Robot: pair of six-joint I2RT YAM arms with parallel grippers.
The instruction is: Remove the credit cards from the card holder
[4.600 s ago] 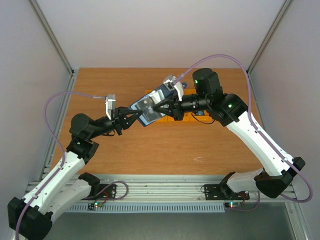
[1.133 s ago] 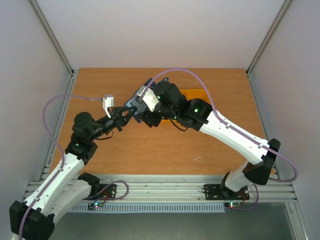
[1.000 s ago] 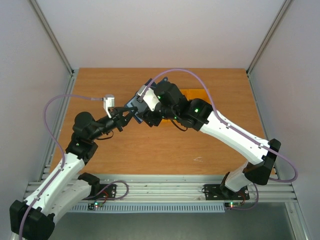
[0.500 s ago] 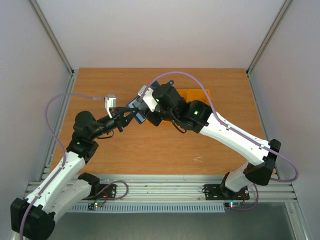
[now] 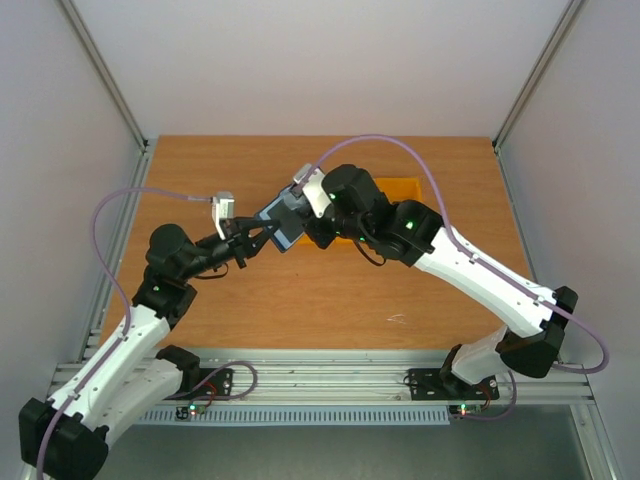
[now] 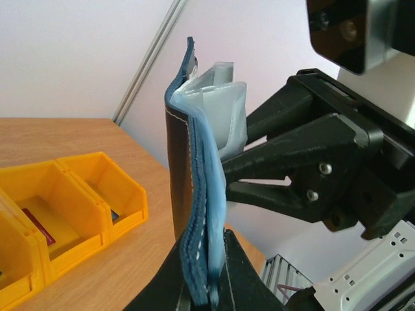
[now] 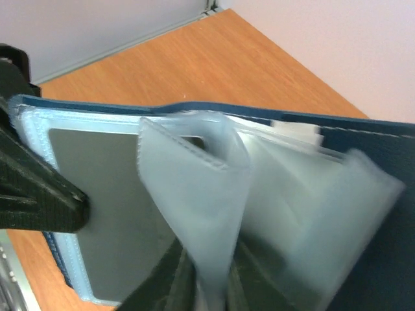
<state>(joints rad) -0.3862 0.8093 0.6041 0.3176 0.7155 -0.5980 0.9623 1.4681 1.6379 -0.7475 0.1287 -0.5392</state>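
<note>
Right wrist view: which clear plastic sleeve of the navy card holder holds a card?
The flat leftmost sleeve, beside the left gripper's fingers: a dark grey card fills it; the bent-up others look empty.

No readable text, labels or numbers.

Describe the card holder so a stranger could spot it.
Over the middle of the wooden table, the left gripper and right gripper meet. The card holder is held between them: navy outside with clear sleeves fanning out, unlike the orange bins behind it.
</note>
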